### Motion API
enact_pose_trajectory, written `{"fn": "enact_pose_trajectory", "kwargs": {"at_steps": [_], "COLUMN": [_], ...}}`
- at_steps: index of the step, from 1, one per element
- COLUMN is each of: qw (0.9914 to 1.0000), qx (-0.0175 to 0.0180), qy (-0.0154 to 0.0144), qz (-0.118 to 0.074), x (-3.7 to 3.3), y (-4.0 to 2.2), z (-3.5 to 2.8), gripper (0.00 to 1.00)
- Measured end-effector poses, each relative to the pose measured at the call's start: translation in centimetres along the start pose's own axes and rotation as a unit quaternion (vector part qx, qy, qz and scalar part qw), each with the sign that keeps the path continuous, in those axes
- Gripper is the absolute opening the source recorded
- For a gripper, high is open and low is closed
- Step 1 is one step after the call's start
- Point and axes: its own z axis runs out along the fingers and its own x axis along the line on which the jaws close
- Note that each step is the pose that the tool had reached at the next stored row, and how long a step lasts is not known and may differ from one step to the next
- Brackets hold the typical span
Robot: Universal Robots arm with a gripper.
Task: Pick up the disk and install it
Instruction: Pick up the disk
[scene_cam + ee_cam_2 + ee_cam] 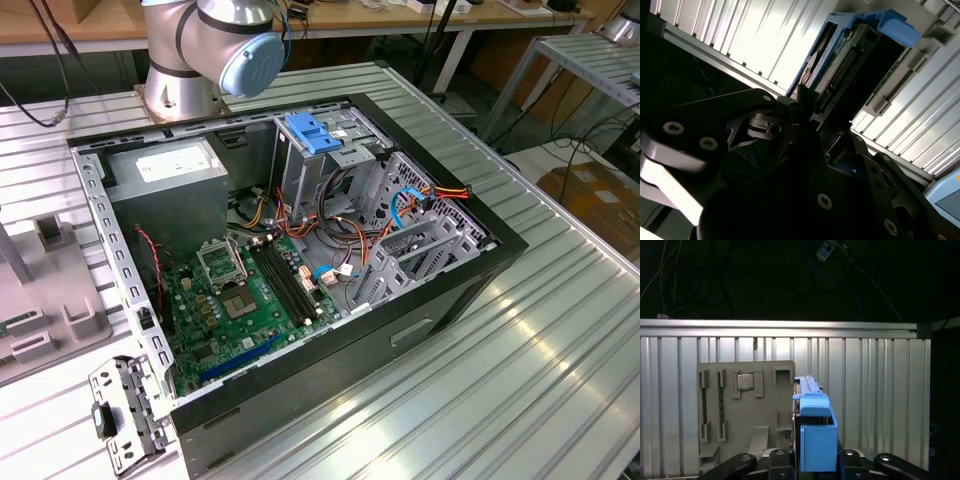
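- gripper (813, 464): jaws narrow, apparently clamped on flat metal hard disk in blue plastic carrier rails (816, 432).
- disk: edge-on btw. fingers, long axis running straight out from gripper, toward ribbed aluminium table (880, 390), near grey slotted fixture plate (740, 410).

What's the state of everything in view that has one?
disk: on edge, clamped in the end effector, not installed.
end effector: shut on the disk.
computer case: side open, internals exposed.
grey fixture tray: square chip sitting in one recess.
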Motion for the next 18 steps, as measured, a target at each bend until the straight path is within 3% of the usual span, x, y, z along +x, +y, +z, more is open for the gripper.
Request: {"fn": "enact_pose_trajectory", "kwargs": {"at_steps": [4, 11, 18], "qw": [1.0, 1.0, 1.0], "qx": [0.0, 0.0, 0.0], "qy": [-0.0022, -0.0023, -0.0023], "qz": [0.0, 0.0, 0.0], "x": [-0.03, -0.16, -0.18], "y": [0.0, -0.01, -0.01], "z": [-0.55, -1.97, -2.15], "gripper": [0.36, 0.36, 0.36]}}
